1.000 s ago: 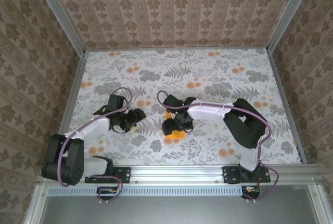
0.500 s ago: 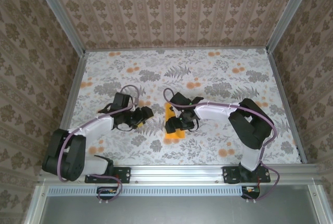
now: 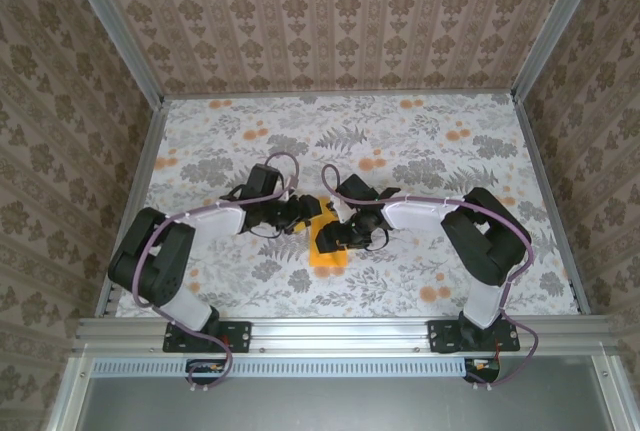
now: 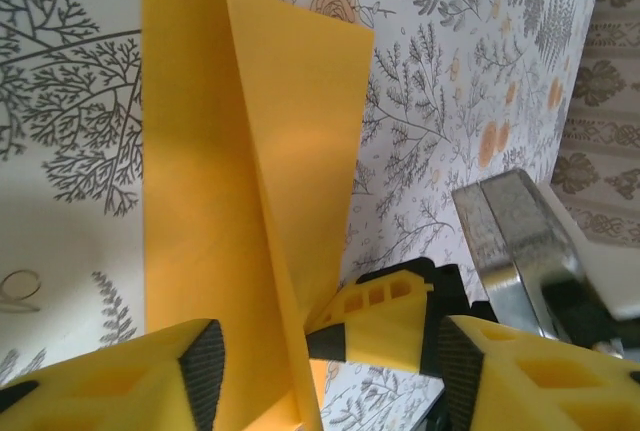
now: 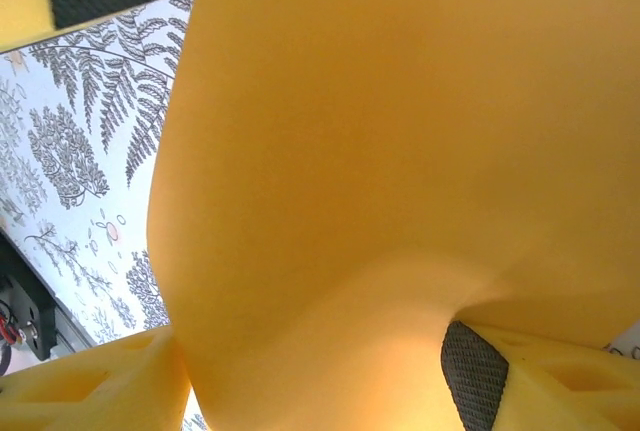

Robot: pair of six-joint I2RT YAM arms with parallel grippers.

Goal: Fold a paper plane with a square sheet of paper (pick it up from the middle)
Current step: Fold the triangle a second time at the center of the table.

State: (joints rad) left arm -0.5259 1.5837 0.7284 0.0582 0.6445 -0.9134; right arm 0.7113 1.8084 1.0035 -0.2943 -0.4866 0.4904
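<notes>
The left gripper (image 4: 328,371) stands released. Its jaws are well apart, and the paper (image 4: 230,171) runs up between them without visibly being pinched. The paper lies on the table (image 3: 430,151), in the middle of its near half, between the two arms. It is not a flat square: one long panel lies flat on the left, and a second panel rises from a sharp ridge (image 4: 262,221) that runs lengthwise away from the wrist. The step in hand therefore looks like setting a lengthwise fold, with the plane far from done.

To do this well, I judge the left gripper should come down on the flat panel just beside the ridge and pin it. It should not close on the standing panel, which is thin and will buckle if caught off-line. The edges need to meet evenly before any pressing, because a crease set askew cannot be taken back cleanly.

The right gripper (image 5: 290,381) is just beside, on the paper's right side, straddling a bowed stretch of it. I cannot tell whether it clamps that stretch or merely brackets it. If it does hold, it should lay the panel over slowly, easing the bow out toward the far end. The two grippers are close together here and must mind each other.
</notes>
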